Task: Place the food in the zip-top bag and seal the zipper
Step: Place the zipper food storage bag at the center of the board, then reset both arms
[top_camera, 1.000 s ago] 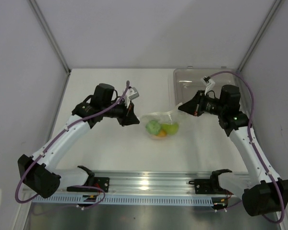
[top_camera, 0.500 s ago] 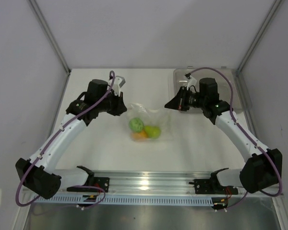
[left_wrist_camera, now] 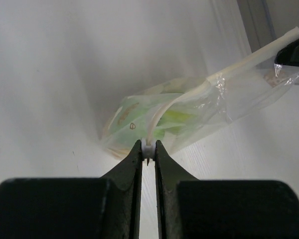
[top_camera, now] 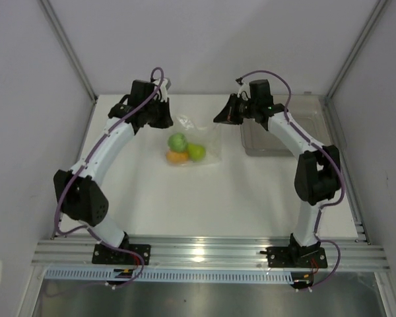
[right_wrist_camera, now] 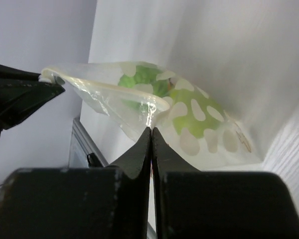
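The zip-top bag [top_camera: 204, 135] hangs stretched between my two grippers over the far middle of the table. The food is inside it: two lime-green pieces [top_camera: 177, 141] [top_camera: 197, 152] and an orange one [top_camera: 177, 157]. My left gripper [top_camera: 170, 119] is shut on the left end of the zipper [left_wrist_camera: 249, 59], pinching the white strip [left_wrist_camera: 148, 148]. My right gripper [top_camera: 216, 120] is shut on the bag's mouth edge at the other end [right_wrist_camera: 151, 128]. The dotted face [right_wrist_camera: 199, 129] shows in the right wrist view, with the zipper strip [right_wrist_camera: 109, 87] bowed along the top.
A rigid clear tray [top_camera: 284, 129] stands at the far right, under the right arm. The back wall is close behind both grippers. Metal frame posts rise at both far corners.
Both grippers have carried the bag away from the arms' bases toward the back wall and a little left. The arms are stretched out far, and the food stays inside.
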Robot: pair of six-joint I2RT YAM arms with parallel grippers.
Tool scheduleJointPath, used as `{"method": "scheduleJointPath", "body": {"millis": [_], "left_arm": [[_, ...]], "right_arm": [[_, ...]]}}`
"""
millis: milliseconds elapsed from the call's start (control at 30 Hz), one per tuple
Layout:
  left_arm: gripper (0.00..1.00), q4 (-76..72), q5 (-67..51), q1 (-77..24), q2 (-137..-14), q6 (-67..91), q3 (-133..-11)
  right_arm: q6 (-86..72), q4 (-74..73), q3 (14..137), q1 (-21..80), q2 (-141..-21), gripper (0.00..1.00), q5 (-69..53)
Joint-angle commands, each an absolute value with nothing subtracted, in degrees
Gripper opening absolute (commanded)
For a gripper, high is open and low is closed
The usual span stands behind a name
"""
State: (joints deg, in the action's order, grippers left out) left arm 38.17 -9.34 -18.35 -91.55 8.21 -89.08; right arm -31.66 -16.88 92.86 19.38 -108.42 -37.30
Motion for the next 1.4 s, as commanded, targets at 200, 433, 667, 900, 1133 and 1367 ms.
{"method": "scheduleJointPath", "body": {"millis": [200, 433, 667, 900, 1133, 1367], "left_arm": [[0.1, 35.7, -9.5, -13.8, -104.8, 9.8, -103.2], [0.36, 32.0, -6.2, -13.4, -112.1, 9.2, -110.3], [0.48, 27.2, -3.4, -13.4, -115.8, 9.1, -112.6], [0.57, 17.9, -0.5, -13.5, -108.1, 9.7, -102.3], [0.57, 11.3, 2.3, -15.4, -99.0, 9.8, -91.0], [0.56, 10.1, 1.8, -18.0, -90.5, 11.2, -84.5]], "right_arm": [[-28.7, -22.1, 112.9, 16.9, -126.5, 0.0, -36.9], [-26.8, -22.5, 123.1, 15.6, -134.7, 0.0, -34.5], [-22.6, -24.2, 135.2, 15.0, -142.2, 0.13, -35.2], [-21.5, -23.5, 141.0, 15.1, -145.2, 0.77, -33.8], [-19.4, -24.8, 139.1, 16.1, -140.8, 0.83, -26.7], [-16.9, -29.0, 131.3, 16.8, -131.1, 0.87, -17.5]]}}
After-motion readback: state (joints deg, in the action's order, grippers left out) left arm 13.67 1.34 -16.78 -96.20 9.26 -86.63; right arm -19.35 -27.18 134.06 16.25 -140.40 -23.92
